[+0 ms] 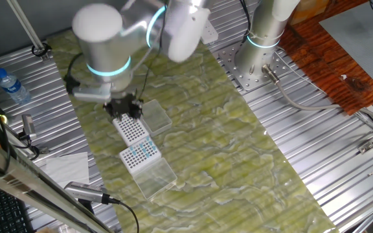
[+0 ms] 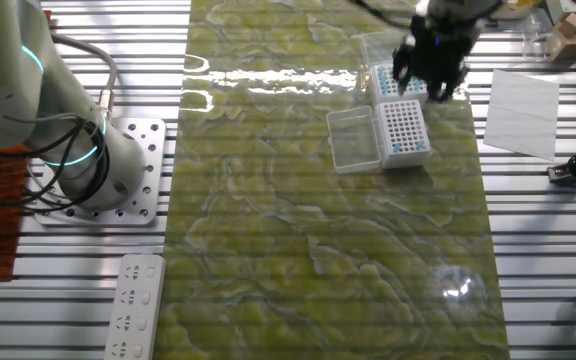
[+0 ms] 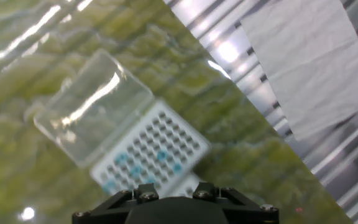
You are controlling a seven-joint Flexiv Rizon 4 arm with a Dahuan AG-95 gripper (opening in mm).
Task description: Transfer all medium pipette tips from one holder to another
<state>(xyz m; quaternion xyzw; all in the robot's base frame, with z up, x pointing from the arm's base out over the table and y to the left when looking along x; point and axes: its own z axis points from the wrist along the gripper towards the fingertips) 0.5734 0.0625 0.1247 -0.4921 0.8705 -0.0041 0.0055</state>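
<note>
A green marbled mat [image 1: 238, 149] covers the middle of the slatted metal table [image 1: 342, 188]. The arm [image 1: 109, 39] leans over the mat's left side in one fixed view; its base [image 2: 88, 170] shows best in the other fixed view, bolted at the left beside a white power strip [image 2: 138, 310].

2 tip holders sit on the mat, each with a clear hinged lid folded open beside it. The holder under the hand [image 1: 131, 128] is a white grid whose holes look mostly bare from one fixed view. The nearer holder [image 1: 139, 154] carries the medium pipette tips [image 1: 146, 149], a cluster of blue dots filling part of its grid.

The other fixed view shows the gripper [image 2: 430, 85] hanging over 1 holder, hiding part of it, while the second [image 2: 404, 130] lies clear just in front. The hand view, blurred, shows a holder [image 3: 148, 155] with a few blue tips and its clear lid [image 3: 92, 112], plus a white paper sheet [image 3: 319, 62] on the slats. Only the gripper's black body appears there, so I cannot tell how the fingers stand.

A water bottle [image 1: 11, 87] lies at the far left.
</note>
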